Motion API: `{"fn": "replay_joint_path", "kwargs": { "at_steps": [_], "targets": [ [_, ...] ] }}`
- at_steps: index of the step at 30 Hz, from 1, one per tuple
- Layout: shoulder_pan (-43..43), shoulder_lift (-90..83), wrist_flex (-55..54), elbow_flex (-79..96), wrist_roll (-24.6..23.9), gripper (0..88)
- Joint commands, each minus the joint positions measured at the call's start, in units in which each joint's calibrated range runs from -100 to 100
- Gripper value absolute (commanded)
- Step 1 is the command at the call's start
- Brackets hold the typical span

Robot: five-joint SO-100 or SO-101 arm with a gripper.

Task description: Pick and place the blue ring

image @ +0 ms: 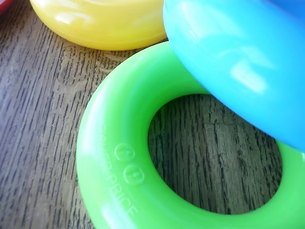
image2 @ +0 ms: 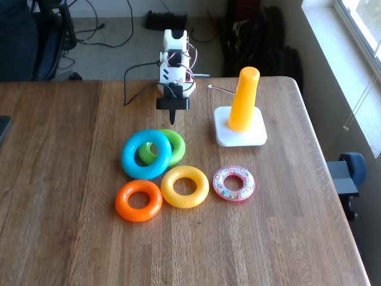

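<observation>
Presently catalogued on the wooden desk (image2: 53, 179): five stacking rings and one peg stand. Item one, the blue ring (image2: 146, 154), lies near the desk's middle, propped at a tilt with its 2 o'clock edge resting on the green ring (image2: 171, 145); the wrist view confirms the overlap, blue ring (image: 238, 62) lying across the green ring (image: 114, 157) with the desk grain visible through the green hole. That lean likely raises one side, which may give a finger room to slip under. Item three, the orange ring (image2: 139, 200), lies flat at 7 o'clock of the blue one, close by. Item four, the yellow ring (image2: 185, 186), lies flat at 5 o'clock, touching or nearly touching the orange ring. Item five, a pink transparent ring (image2: 234, 184) holding small coloured beads inside, lies at 4 o'clock, apart. Item six, the orange peg (image2: 245, 98) on its white base (image2: 240, 136), stands at 2 o'clock and carries no rings; presumably the destination. The claw (image2: 172, 117) points down at 1 o'clock of the blue ring, not holding anything; whether its jaws are wide or narrow, I cannot tell.
</observation>
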Motion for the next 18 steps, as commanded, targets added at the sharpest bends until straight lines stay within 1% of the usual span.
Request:
{"fn": "replay_joint_path", "kwargs": {
  "at_steps": [1,5,12,18],
  "targets": [
    [-3.2,-1.0,-2.5,-0.9,0.2,2.7],
    [-5.3,-1.0,-4.1,-2.4,0.5,2.7],
    [-5.5,-0.9,-2.0,-13.3,4.8,2.7],
    [-0.3,-0.6,3.8,-25.9,5.7,2.7]
  ]
}}
